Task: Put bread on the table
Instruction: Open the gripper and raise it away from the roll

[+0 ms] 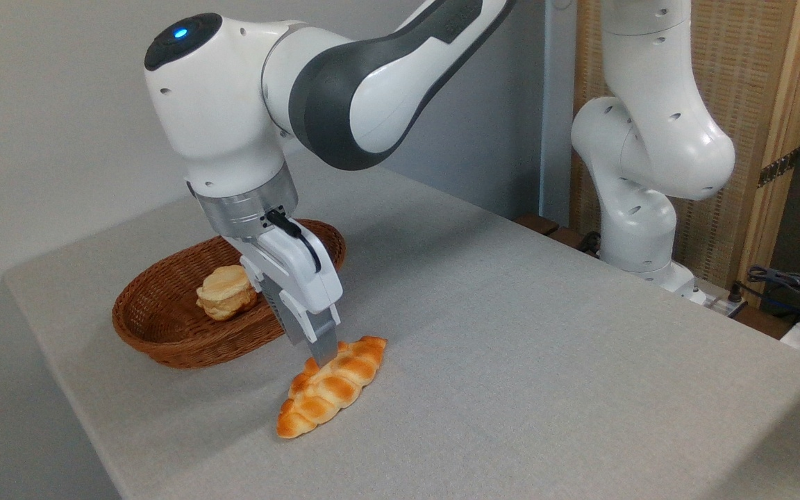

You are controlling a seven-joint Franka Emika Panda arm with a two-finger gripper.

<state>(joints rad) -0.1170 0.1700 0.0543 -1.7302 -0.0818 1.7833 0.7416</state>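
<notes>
Nearest to you, the bread [331, 387] lay on the grey bench [525, 361], outside the basket and just in front of its near rim, with its long axis running from the front left up toward the right. It looked to rest on the cloth along its whole length, tapered ends included, so you could judge the carrying part of the job as good as done. Right at the loaf's upper end, the hand [321, 351] stood pointing down, one grey finger touching the top of the bread; the other finger was hidden behind it, so you could not tell whether the hand was clamped on the loaf or had already let go. What remained, by that reading, was small: opening the fingers if they were closed, then lifting straight up clear of the loaf without dragging it. Just behind, the brown wicker basket [164, 340] sat on the bench's left part, holding only the small pale bun [226, 292], which was not your target and could stay put. Further back, the white and grey arm rose from the wrist and swept up out of the top edge, and a second white arm stood beyond the bench's far right edge.
</notes>
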